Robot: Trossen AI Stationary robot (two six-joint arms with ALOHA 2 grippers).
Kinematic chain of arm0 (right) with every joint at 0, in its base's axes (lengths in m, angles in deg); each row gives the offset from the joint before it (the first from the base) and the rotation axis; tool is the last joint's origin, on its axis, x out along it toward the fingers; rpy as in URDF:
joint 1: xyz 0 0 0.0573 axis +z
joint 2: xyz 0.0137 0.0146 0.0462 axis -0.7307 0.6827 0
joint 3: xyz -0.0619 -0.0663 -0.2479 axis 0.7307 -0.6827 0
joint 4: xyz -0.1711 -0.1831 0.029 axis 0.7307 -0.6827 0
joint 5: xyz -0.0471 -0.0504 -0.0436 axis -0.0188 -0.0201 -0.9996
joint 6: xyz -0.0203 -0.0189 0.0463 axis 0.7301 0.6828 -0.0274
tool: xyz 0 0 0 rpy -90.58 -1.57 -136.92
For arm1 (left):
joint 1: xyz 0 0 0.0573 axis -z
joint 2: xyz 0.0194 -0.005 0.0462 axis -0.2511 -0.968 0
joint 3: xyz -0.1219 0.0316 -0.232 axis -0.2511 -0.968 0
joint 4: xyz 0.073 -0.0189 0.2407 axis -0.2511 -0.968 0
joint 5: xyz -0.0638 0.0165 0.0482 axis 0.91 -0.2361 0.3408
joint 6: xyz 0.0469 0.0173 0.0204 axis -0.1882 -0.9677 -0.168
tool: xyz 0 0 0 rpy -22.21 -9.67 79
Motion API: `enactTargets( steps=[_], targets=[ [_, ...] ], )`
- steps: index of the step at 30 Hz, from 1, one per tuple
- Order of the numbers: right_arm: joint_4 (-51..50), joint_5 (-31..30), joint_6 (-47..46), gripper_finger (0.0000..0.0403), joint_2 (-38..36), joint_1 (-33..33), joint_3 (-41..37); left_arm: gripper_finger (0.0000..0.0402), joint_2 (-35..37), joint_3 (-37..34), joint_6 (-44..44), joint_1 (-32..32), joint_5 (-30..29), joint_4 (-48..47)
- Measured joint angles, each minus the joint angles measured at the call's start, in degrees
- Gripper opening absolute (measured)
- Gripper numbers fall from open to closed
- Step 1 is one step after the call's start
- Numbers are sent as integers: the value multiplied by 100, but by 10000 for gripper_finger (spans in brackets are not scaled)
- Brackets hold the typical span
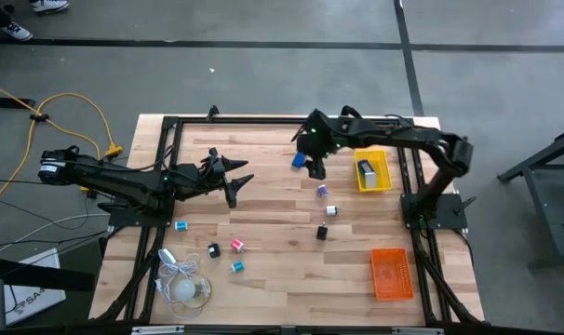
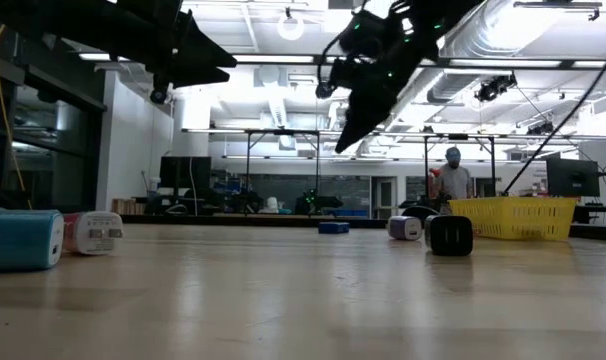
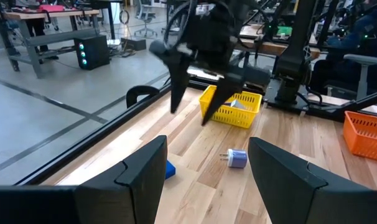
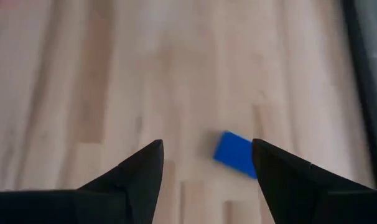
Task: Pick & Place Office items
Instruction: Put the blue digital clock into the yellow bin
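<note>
Pale wooden planks make up the tabletop (image 1: 273, 209), across which small office items are scattered. The right end effector (image 1: 316, 166) is held above the far middle of the surface, its fingers (image 4: 135, 177) spread apart with nothing between them; in the right wrist view a flat blue piece (image 4: 235, 153) is seen lying on the wood just past the fingertips. In the high view that blue piece (image 1: 299, 160) lies just beside the end effector, to its left. The left end effector (image 1: 237, 179) is held over the left half of the tabletop, well apart from the items, its fingers (image 3: 139, 177) also parted and empty.

A yellow tray (image 1: 374, 171) stands at the far right with a white-and-blue piece (image 1: 366, 170) inside it, and an orange tray (image 1: 392, 274) stands nearer, on the same side. Between the trays and the middle, a purple piece (image 1: 321, 190), a white piece (image 1: 331, 210) and a black piece (image 1: 323, 232) lie in a loose line. Toward the near left are seen a teal piece (image 1: 181, 225), a second black piece (image 1: 213, 249), a pink-red piece (image 1: 236, 245) and another teal piece (image 1: 236, 266). A white bulb with its cord (image 1: 183, 287) lies at the near left corner.

In the low view a person (image 2: 453, 178) is seen standing in the room beyond the tabletop.
</note>
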Motion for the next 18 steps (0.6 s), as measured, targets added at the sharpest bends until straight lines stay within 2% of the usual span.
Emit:
enactTargets(
  steps=[6,8,12,18],
  targets=[
    [-259,1488,974,231,517,-40,367,218,0,0,-1,0,0,0],
    [-384,1442,1420,231,535,-1,369,218,0,0,-2,-1,0,2],
    [-361,619,2274,229,534,103,393,218,0,0,-1,2,0,1],
    [-666,603,2833,201,581,112,847,218,0,0,0,2,0,0]
  ],
)
